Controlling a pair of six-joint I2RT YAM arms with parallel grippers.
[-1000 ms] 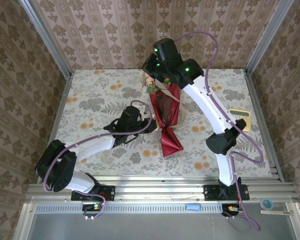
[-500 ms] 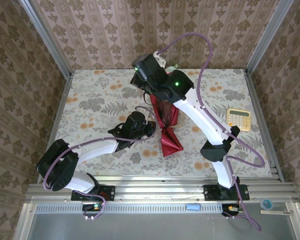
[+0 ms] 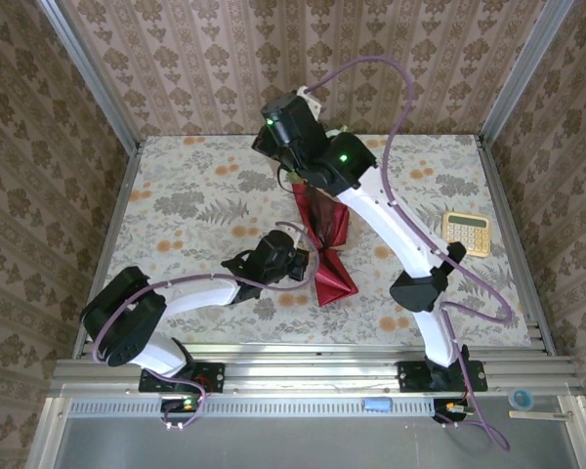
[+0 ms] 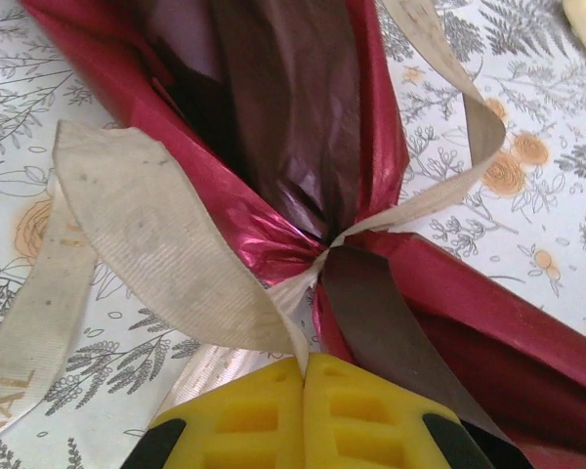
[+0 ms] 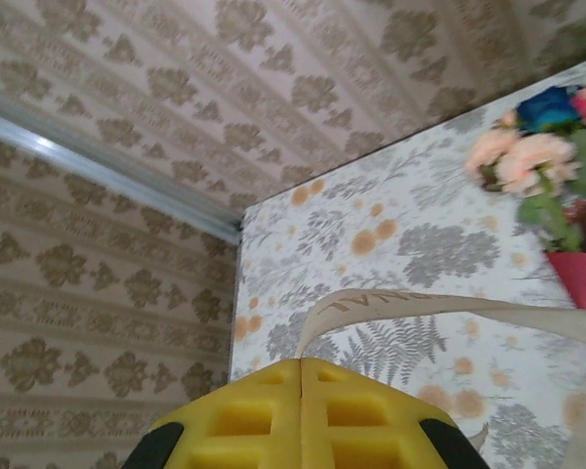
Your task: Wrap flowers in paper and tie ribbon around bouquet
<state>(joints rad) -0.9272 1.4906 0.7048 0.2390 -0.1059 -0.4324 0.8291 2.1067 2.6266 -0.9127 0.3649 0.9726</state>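
Your left gripper (image 4: 303, 362) has neared the bouquet (image 3: 324, 230); it and the right gripper (image 5: 301, 365) pinch the ribbon (image 4: 156, 254); uneven tugs may slacken the knot (image 4: 328, 250).

Only legible text: faint gold capitals "VAL", maybe the tail of a longer word cut by the frame edge, on the ribbon (image 4: 127, 244) strand hanging just left of the left gripper (image 4: 303, 366), low in the left wrist view. More faint print runs along the ribbon (image 5: 410, 305) band just above the right gripper (image 5: 301, 363), too blurred to read. Calculator (image 3: 468, 232), well to the right of both grippers, has keys and a display, but its markings are too small to read.
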